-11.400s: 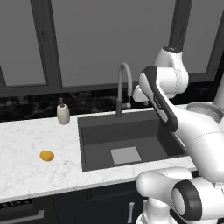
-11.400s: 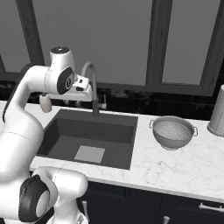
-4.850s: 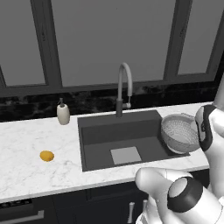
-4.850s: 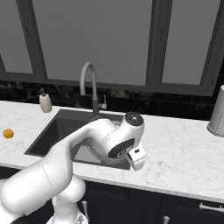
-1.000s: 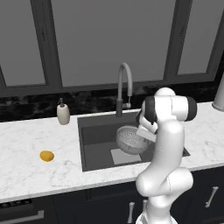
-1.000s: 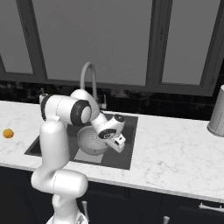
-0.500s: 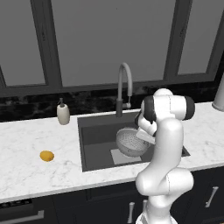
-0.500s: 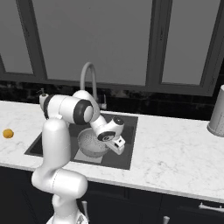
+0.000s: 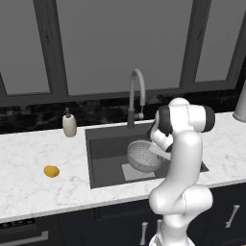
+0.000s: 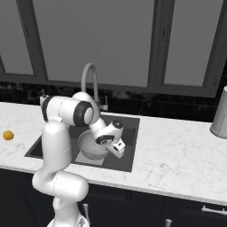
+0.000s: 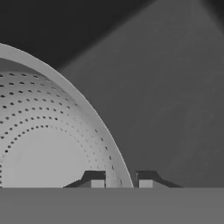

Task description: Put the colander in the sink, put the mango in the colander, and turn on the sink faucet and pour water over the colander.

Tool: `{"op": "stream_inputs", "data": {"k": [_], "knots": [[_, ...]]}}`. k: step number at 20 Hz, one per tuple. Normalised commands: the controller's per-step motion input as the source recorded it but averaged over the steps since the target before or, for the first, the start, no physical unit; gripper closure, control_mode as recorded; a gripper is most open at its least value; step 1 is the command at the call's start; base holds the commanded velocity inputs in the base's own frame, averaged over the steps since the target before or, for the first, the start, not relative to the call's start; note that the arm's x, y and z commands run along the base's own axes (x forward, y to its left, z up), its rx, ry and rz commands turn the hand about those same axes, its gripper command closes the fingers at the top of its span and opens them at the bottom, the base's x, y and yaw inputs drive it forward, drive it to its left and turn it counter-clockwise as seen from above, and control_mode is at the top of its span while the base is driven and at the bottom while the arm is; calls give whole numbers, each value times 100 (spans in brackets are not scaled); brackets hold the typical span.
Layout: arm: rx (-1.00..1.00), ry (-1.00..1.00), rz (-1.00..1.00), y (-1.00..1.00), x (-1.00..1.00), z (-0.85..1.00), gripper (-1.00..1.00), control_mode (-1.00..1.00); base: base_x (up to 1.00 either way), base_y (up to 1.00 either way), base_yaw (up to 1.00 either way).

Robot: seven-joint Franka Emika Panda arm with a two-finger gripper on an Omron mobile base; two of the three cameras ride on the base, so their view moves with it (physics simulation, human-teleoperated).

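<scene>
The silvery perforated colander (image 9: 141, 156) (image 10: 90, 146) is down inside the dark sink (image 9: 104, 150) (image 10: 129, 127), over the lighter square on its floor. My gripper (image 9: 159, 150) (image 10: 104, 142) (image 11: 120, 183) is shut on the colander's (image 11: 43, 144) right rim, one fingertip inside the bowl and one outside. The orange mango (image 9: 51, 171) (image 10: 8, 135) lies on the marble counter left of the sink. The gooseneck sink faucet (image 9: 136, 91) (image 10: 88, 75) stands behind the basin, and no water shows at its spout.
A cream soap bottle (image 9: 69, 126) stands at the back left of the sink. A metal canister (image 10: 220, 116) (image 9: 240, 103) stands on the counter at the far right. My own arm stands in front of the sink's right half.
The colander has sunk a little lower into the sink with my gripper still shut on its rim. Nothing else has moved.
</scene>
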Motion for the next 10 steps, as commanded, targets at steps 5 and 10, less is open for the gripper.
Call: {"op": "stream_inputs", "data": {"k": [5,10], "knots": [[-9,-1,-7,39,0,-23,100,-100,0,0,0],[-6,0,-3,45,-7,-10,100,-100,0,0,0]]}}
